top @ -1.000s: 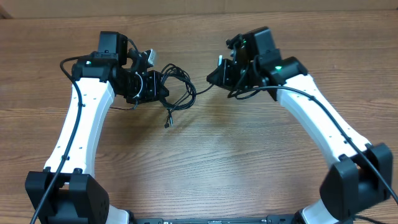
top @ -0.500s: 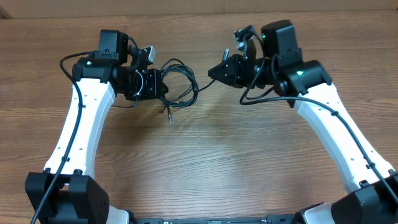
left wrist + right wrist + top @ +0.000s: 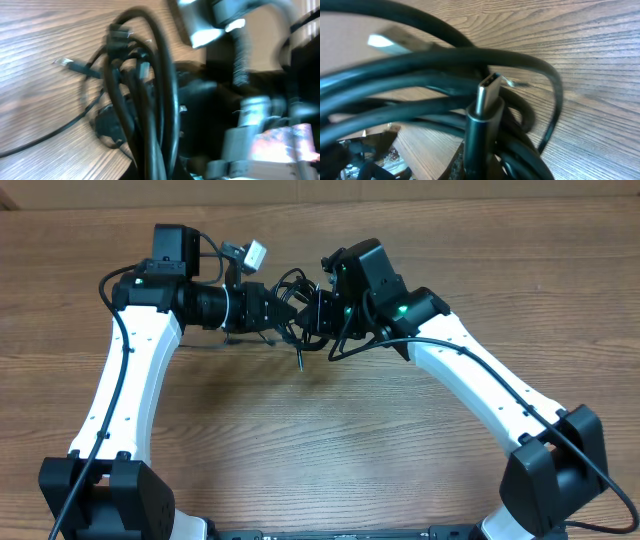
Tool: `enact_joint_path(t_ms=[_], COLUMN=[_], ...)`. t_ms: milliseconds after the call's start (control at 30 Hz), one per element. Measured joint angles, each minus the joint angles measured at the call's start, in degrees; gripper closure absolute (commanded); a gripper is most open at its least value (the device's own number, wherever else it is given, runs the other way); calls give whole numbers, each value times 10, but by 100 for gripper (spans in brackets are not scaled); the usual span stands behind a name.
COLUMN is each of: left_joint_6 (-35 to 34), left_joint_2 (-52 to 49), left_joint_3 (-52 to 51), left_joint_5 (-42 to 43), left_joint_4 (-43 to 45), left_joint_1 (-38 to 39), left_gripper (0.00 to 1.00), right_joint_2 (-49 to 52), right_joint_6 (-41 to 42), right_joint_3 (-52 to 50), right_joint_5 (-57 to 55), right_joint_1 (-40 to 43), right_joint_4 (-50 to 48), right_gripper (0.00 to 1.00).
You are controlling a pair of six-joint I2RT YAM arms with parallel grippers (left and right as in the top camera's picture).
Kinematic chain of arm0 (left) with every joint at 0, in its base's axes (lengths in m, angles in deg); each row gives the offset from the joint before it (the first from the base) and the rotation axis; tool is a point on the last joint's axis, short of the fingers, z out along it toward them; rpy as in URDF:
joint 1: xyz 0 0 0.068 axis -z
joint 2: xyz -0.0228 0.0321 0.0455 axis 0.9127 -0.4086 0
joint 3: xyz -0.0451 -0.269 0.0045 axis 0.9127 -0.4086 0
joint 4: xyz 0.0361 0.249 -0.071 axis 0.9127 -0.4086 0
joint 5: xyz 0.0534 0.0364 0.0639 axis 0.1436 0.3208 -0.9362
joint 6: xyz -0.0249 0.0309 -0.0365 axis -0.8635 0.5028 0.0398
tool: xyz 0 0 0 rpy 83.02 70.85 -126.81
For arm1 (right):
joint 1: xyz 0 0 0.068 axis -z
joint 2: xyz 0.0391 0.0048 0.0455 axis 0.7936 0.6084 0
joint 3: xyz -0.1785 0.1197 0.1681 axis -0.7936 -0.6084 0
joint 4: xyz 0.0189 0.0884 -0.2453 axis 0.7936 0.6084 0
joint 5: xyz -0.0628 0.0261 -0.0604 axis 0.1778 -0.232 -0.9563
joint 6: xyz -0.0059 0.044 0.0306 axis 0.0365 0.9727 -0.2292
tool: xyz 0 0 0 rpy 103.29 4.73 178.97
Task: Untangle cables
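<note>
- cables [image 3: 290, 300] bunched in one tangled clump at the far middle of the table [image 3: 330, 440], right between the two grippers
- left gripper [image 3: 262, 310] points across at the clump and touches it; fingers buried in cords, shut, cannot tell whether it grips
- right gripper [image 3: 314, 316] pushed into the clump from the opposite side; also shut
- hanging plug [image 3: 299, 364] sticks out below the clump on the near side
- left wrist view: blurred black loops right against the lens, silvery-tipped plug [image 3: 64, 62] hanging above the wood
- right wrist view: open-ended connector [image 3: 488, 90] on a black barrel, upright among the loops
</note>
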Motion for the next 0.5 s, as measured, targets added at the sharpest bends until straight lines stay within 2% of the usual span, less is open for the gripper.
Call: enact_joint_path(t_ms=[67, 100, 133, 167, 200, 233, 500], left_joint_6=[-21, -32, -60, -79, -102, -120, -222], left_joint_2=[0, 0, 0, 0, 0, 0, -4], left_joint_3=[0, -1, -3, -4, -5, -5, -8], left_joint_5=[31, 37, 44, 50, 53, 57, 59], left_joint_4=[22, 30, 49, 63, 74, 81, 107], left_joint_1=[-5, -6, -12, -16, -21, -26, -41], left_gripper=[96, 95, 96, 96, 95, 96, 95], right_joint_2=[9, 9, 9, 9, 9, 9, -26], right_joint_6=[3, 3, 5, 9, 9, 8, 4], right_joint_3=[0, 0, 2, 5, 9, 15, 33], right_joint_5=[-14, -18, -27, -29, -31, -31, -7], right_joint_1=[-12, -16, -21, -23, -24, -24, 1], right_joint_4=[-1, -1, 0, 4, 4, 7, 62], right_gripper=[96, 93, 85, 68, 61, 48, 24])
